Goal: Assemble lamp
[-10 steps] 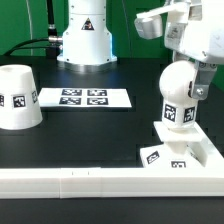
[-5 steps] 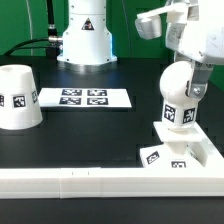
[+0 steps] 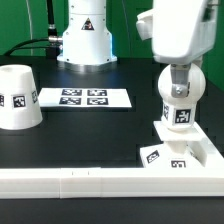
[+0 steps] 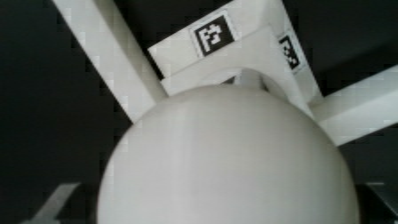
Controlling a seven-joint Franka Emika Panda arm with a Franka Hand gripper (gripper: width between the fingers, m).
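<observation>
Black tabletop (image 3: 90,135): bulb (image 3: 178,108) top hidden under arm (image 3: 175,30), fingers (image 3: 197,80) flank it, can't tell if pinching. Open room toward shade (image 3: 18,97); rail (image 3: 80,180) along front edge.

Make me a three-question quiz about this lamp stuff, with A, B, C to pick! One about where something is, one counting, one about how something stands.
1. Where is the shade?
A. on the table, at the exterior view's left
B. on top of the lamp
C. hanging in the air

2. How many tags does the marker board show?
A. two
B. four
C. six

3. How does the bulb stand?
A. lying flat
B. upside down
C. upright on the base, under the tool

Answers:
1 A, the shade stands by itself on the table, apart from the other parts.
2 B, four tags lie in two rows.
3 C, its round top points up into the tool.
</observation>
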